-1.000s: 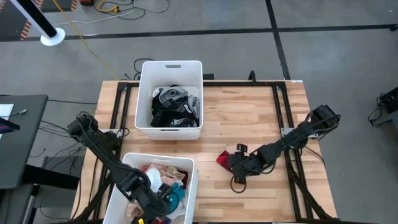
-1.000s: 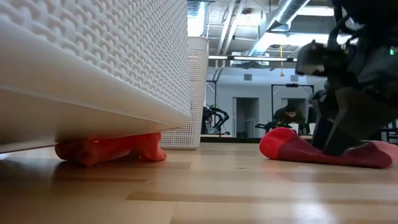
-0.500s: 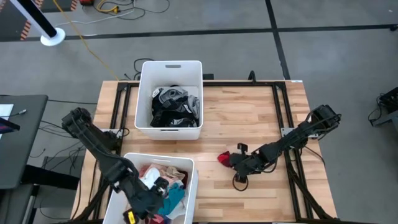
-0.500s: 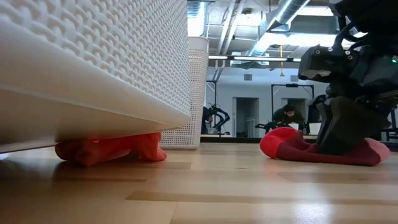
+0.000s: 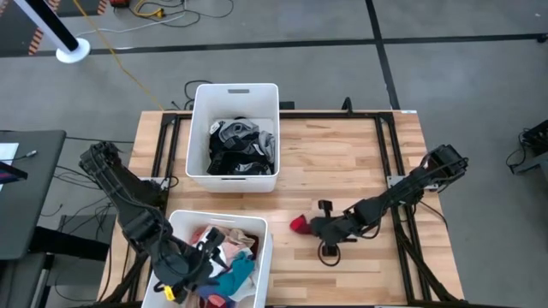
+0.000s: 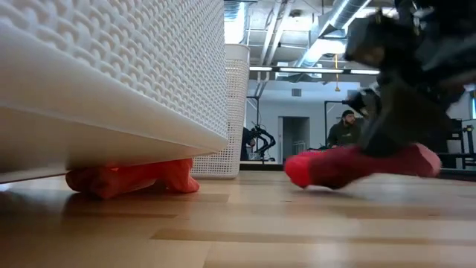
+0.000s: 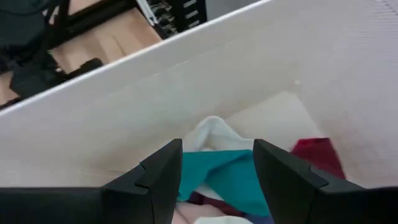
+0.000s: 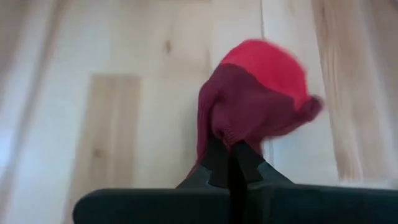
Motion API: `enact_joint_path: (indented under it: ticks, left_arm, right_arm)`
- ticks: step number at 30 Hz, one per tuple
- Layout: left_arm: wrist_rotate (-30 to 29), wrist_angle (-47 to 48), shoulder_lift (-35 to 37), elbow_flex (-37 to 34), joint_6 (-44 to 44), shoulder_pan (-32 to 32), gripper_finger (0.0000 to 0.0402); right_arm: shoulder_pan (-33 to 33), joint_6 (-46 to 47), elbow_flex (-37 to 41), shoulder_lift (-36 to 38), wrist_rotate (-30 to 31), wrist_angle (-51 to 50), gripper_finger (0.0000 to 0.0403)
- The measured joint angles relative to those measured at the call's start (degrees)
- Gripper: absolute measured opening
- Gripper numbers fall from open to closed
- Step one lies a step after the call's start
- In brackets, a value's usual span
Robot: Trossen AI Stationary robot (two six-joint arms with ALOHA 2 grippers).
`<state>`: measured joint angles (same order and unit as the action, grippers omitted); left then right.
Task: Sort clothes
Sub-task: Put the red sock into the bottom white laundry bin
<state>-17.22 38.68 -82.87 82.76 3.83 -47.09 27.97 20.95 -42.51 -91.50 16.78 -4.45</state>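
The sorting looks well along: the far bin (image 5: 234, 94) holds a heap of black, grey and white clothes (image 5: 242, 147), and the near bin (image 5: 264, 248) at the table's left holds coloured ones, among them a teal garment (image 5: 235, 272) and pink and white pieces. Out on the bare wood, right of the near bin, the right pincer (image 5: 313, 227) is closed tight on a red and maroon sock (image 8: 252, 93), which hangs from its tips just above the table (image 5: 342, 154). The left pincer (image 7: 216, 171) stands partly open inside the near bin, over the teal cloth, holding nothing that can be seen. One orange-red piece (image 6: 130, 177) lies on the table, tucked under the near bin's edge, so by my reckoning that and the held sock are what remain. The table is pale wooden planks on a dark frame; around it lie a grey concrete floor and cables, and a person (image 6: 343, 128) stands far back in the room.
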Motion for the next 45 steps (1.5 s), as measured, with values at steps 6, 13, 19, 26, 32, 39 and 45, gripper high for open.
enact_joint_path:
  ticks: [6,13,19,26,32,39,45]
  left_arm:
    - [-2.5,0.2,0.0,0.0,-1.9,0.1,0.0193]
    - [-5.0,2.0,0.0,0.0,-2.4,0.1,0.0193]
    - [-7.7,2.4,0.0,0.0,-4.3,0.1,0.0193]
    - [-15.3,3.8,0.0,0.0,-7.0,0.1,0.0193]
    - [-28.1,3.7,0.0,0.0,-11.0,0.1,0.0193]
    - [-33.2,-4.6,0.0,0.0,-19.5,0.1,0.0193]
    - [-33.5,-14.1,0.0,0.0,-28.5,0.1,0.0193]
  right_arm:
    - [0.0,-6.9,-6.3,1.4,0.3,-2.5,0.0003]
    - [1.5,-14.7,-11.6,6.7,1.2,-4.6,0.0002]
    - [2.9,-21.4,-14.2,12.0,2.5,-4.0,0.0002]
    - [4.4,-32.4,-16.6,15.0,2.6,3.6,0.0002]
    - [4.1,-41.0,-19.6,14.2,-1.2,9.9,0.0002]
    - [2.1,-48.2,-24.5,9.5,-7.2,14.7,0.0002]
    - [1.0,-53.9,-31.3,3.5,-11.2,15.0,0.0002]
